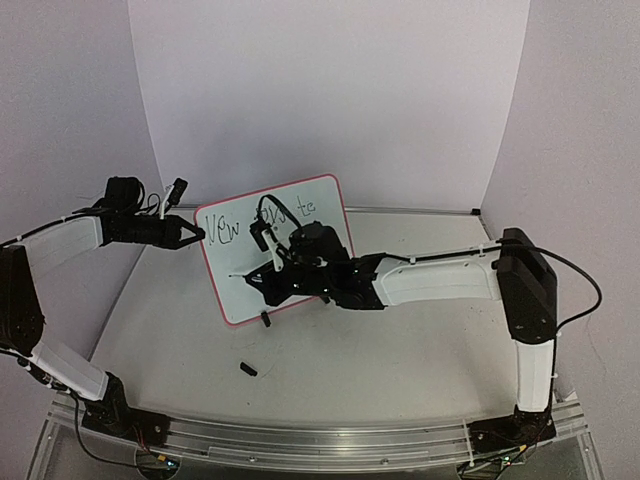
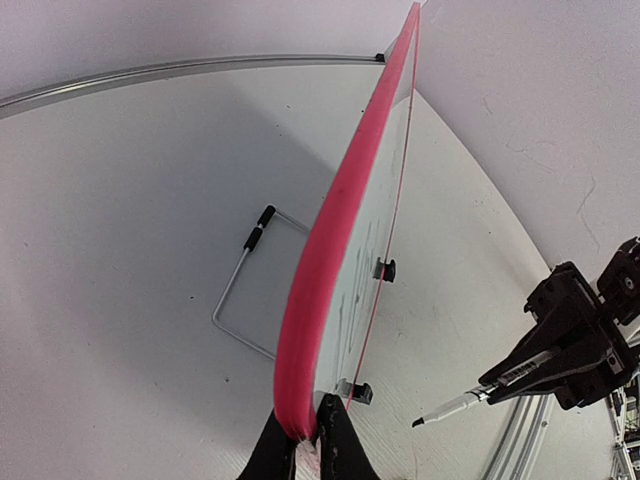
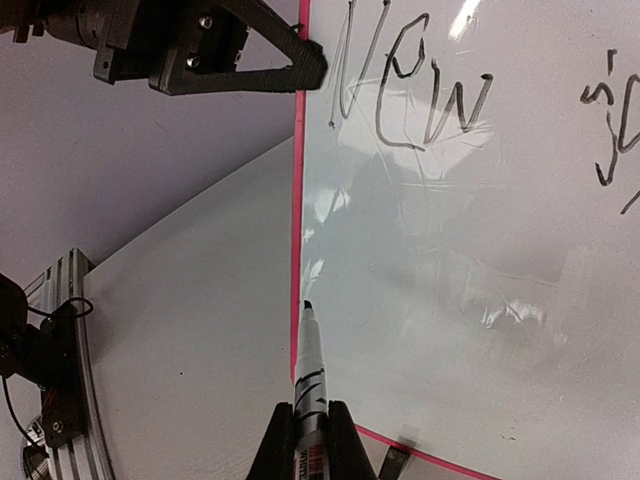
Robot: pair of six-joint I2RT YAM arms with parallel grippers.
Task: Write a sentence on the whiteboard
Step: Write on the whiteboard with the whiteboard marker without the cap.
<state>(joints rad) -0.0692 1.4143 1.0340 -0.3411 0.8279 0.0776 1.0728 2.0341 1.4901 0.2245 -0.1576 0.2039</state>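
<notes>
Starting at the left edge of the desk, the black two-finger left gripper (image 1: 198,235) is clamped shut on the left rim of the small white rectangular whiteboard with the thin pink-red rim (image 1: 330,202), pinching it edge-on. Good spot: the rim looks like the only sensible hold on a panel this thin.

The board stands tilted back, left of centre and about midway between the near and far edges. It's propped on small black feet (image 2: 385,269), with a bent wire stand (image 2: 238,295) behind it. It looks light and stiff, with a glossy face throwing glare, so I'd expect it to slide or tip under pen pressure unless braced like this.

Across the top runs the black handwritten sentence (image 1: 258,220), reading "New joys to"; the lower half is bare.

Moving right, the black right gripper (image 3: 305,432) is closed around the barrel of a slim white-and-black marker (image 3: 308,365). The tip points at the board's lower left, right by the rim. Whether it touches, I can't tell.

Toward the near edge of the desk lies a small black cap-like piece (image 1: 247,368).
</notes>
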